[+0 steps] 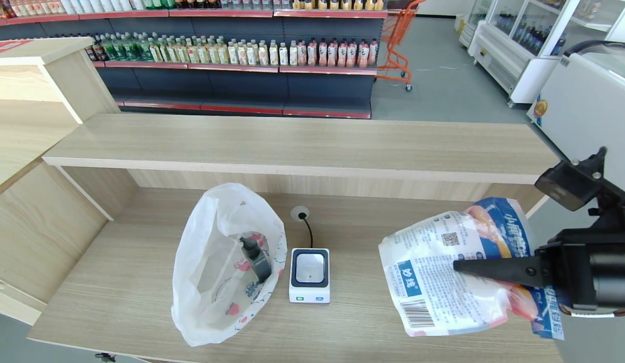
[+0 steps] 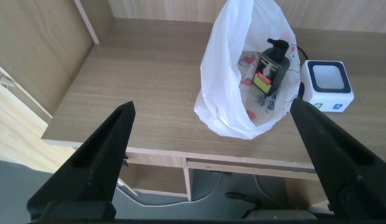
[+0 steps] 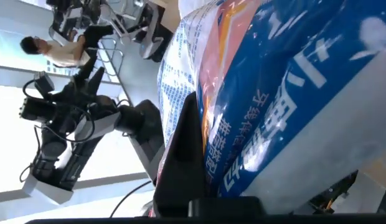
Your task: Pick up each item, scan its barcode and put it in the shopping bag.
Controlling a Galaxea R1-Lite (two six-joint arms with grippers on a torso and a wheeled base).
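Running across the head view, a light wood-grain counter (image 1: 131,282) sits below a raised wooden ledge (image 1: 292,143), with a wooden side panel (image 1: 40,227) closing its left end. Behind the ledge a long dark store shelf of drink bottles (image 1: 232,53) spans the back. An orange wire shopping cart (image 1: 400,40) stands on the grey floor to its right, and a white chest freezer (image 1: 584,106) lines the far right.

Left of centre on the counter, a translucent white plastic shopping bag (image 1: 201,307) stands open with a black pump bottle (image 1: 255,257) inside. The left gripper (image 2: 211,109) hangs out beyond the counter's near edge, facing the bag, its fingers (image 2: 106,155) spread wide and released. Just beside the bag's right side sits a small white barcode scanner with a square window (image 1: 309,275), its black cable (image 1: 308,229) leading to a round hole in the counter.

At the right end, the right gripper (image 1: 461,266) has its fingers clenched on a white-and-blue crinkly packet of dental floss picks. The packet is held up over the counter, well apart from the scanner, with bare wood between them. Bare wood also lies between bag and side panel.
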